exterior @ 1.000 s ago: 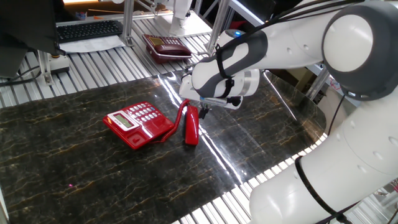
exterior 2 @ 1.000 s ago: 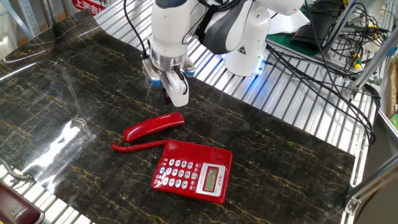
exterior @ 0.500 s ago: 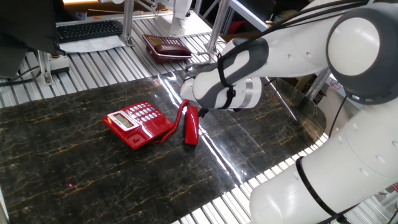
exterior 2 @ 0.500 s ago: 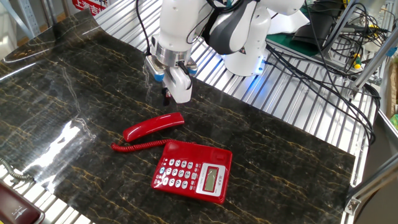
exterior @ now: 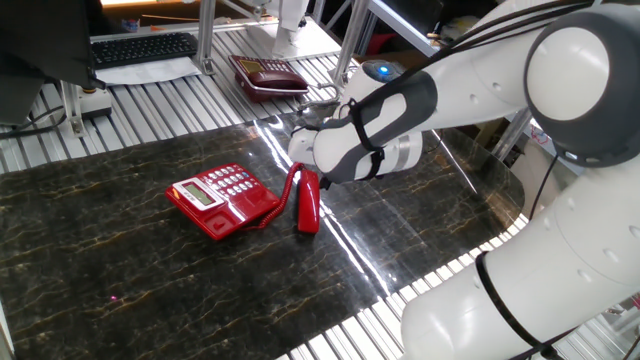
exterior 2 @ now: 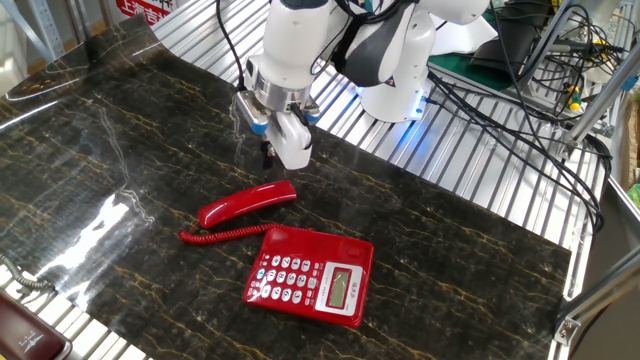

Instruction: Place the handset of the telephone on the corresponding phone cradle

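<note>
The red handset (exterior: pixel 308 200) lies flat on the dark marble tabletop, off its base, and also shows in the other fixed view (exterior 2: pixel 245 204). Its coiled cord (exterior 2: pixel 225 234) runs to the bright red telephone (exterior 2: pixel 312 275), which sits beside it with keypad and display up (exterior: pixel 220 198). The phone cradle (exterior 2: pixel 322 244) along the side facing the handset is empty. My gripper (exterior 2: pixel 268 140) hangs just above the table past the handset's far end, apart from it. Its fingers are shut and hold nothing. In the first fixed view the arm mostly hides it (exterior: pixel 322 178).
A dark maroon phone (exterior: pixel 268 77) rests on the slatted metal bench behind the marble top and shows at the corner of the other view (exterior 2: pixel 30 335). A keyboard (exterior: pixel 145 47) lies at the back left. Cables and frame posts stand at the table's far side.
The wrist has tilted and the gripper has shifted slightly sideways above the handset's end. The handset and the telephone have not moved.
</note>
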Controlling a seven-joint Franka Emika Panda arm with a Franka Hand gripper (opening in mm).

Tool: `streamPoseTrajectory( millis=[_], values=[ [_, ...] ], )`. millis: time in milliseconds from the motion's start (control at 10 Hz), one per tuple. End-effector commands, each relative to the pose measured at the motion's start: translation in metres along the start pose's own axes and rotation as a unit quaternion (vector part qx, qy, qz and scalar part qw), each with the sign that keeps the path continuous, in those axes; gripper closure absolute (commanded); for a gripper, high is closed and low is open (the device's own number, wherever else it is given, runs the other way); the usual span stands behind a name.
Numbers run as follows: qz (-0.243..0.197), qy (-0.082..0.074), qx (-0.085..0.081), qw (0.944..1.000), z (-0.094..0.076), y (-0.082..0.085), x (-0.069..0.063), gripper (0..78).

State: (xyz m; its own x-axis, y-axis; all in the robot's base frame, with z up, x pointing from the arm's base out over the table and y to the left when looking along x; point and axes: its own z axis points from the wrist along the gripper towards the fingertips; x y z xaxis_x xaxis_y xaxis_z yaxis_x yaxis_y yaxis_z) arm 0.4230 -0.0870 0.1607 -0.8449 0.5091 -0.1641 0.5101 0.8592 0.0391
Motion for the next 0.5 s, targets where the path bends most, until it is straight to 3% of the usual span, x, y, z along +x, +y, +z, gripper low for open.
streamPoseTrajectory(
  millis=[100, 300, 400, 500],
  values=[
    [-0.032, 0.022, -0.021, 0.999, -0.0017, 0.0003, -0.0025, 77.6],
    [-0.036, 0.02, -0.023, 0.9989, -0.0017, 0.0003, -0.0025, 77.6],
    [-0.028, 0.006, -0.011, 0.9995, -0.0017, 0.0003, -0.0025, 77.6],
    [-0.023, -0.009, -0.011, 0.9996, 0.0028, 0.0016, -0.0025, 77.6]
  ],
)
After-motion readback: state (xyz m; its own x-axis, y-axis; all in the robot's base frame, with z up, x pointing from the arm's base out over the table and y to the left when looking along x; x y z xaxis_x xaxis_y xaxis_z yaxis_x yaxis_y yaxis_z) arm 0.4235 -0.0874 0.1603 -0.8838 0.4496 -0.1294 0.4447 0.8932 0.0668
